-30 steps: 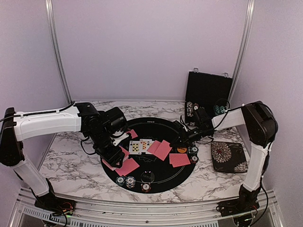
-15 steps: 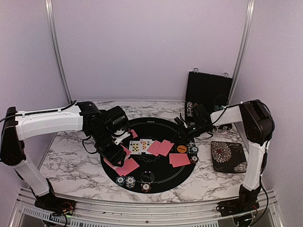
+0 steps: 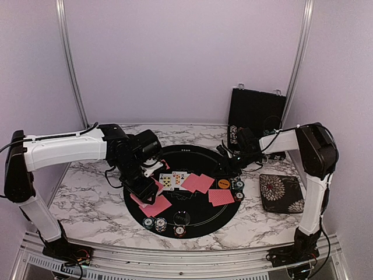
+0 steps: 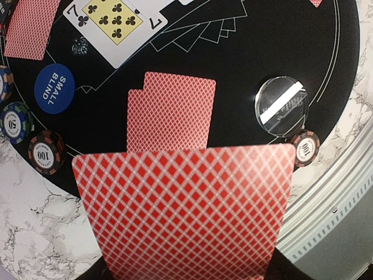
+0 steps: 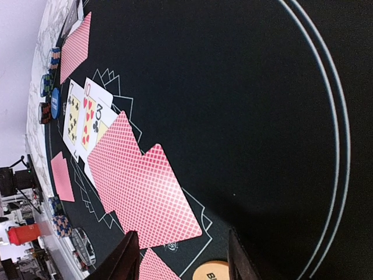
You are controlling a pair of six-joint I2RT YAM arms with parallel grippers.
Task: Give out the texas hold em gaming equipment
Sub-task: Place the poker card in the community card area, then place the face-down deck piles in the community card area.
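My left gripper [image 3: 143,188] hangs over the left part of the round black mat [image 3: 192,219], shut on a red-backed card [image 4: 186,216] that hides its jaws. Below it lie two overlapped red-backed cards [image 4: 172,111], a face-up seven of clubs [image 4: 113,20], a blue small-blind button [image 4: 54,88] and striped chips [image 4: 46,153]. My right gripper [image 3: 231,154] sits low at the mat's right rim, open, with nothing between its fingers [image 5: 125,256]. An orange button [image 5: 213,271] lies just in front of it, beside two red-backed cards [image 5: 140,186].
A black hinged chip case [image 3: 256,114] stands open at the back right. The floral black pad [image 3: 281,192] lies right of the mat. Chip stacks [image 3: 160,223] and a clear round button [image 4: 281,107] line the mat's near edge. More chips [image 3: 239,186] sit by the orange button.
My right gripper has opened and drawn back from the orange button toward the mat's rear right rim. The left arm has shifted slightly right, still holding its card.
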